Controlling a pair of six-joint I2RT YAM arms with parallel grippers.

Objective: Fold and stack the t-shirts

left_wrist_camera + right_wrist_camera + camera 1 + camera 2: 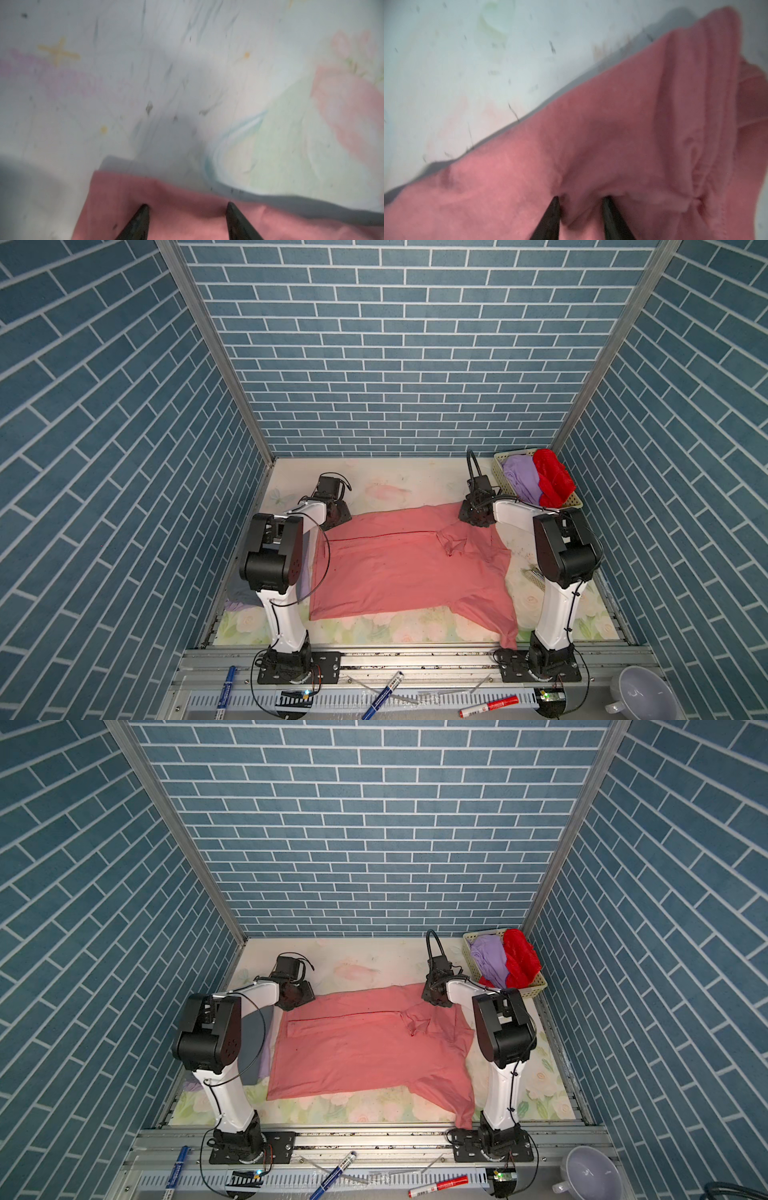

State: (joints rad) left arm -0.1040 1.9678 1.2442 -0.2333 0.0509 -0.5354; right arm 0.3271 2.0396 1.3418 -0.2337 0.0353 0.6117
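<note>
A robot test booth: brick-print wall panels point(374, 364), aluminium frame rail point(415, 659), marker pens point(383, 695) lying about.

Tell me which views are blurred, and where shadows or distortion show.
Left wrist view: smeared, the salmon pink t-shirt and table cover lack crisp edges, with a grey shadow beyond the shirt's edge. Right wrist view: equally soft, folds blurred. Both top views: sharp, evenly lit, but the brick walls splay outward, a wide-angle effect.

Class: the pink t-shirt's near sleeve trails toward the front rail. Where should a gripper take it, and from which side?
Probably the sleeve at its free end, pinched from above on the right: it lies rumpled, beyond the pink t-shirt body, nearest the right arm.
</note>
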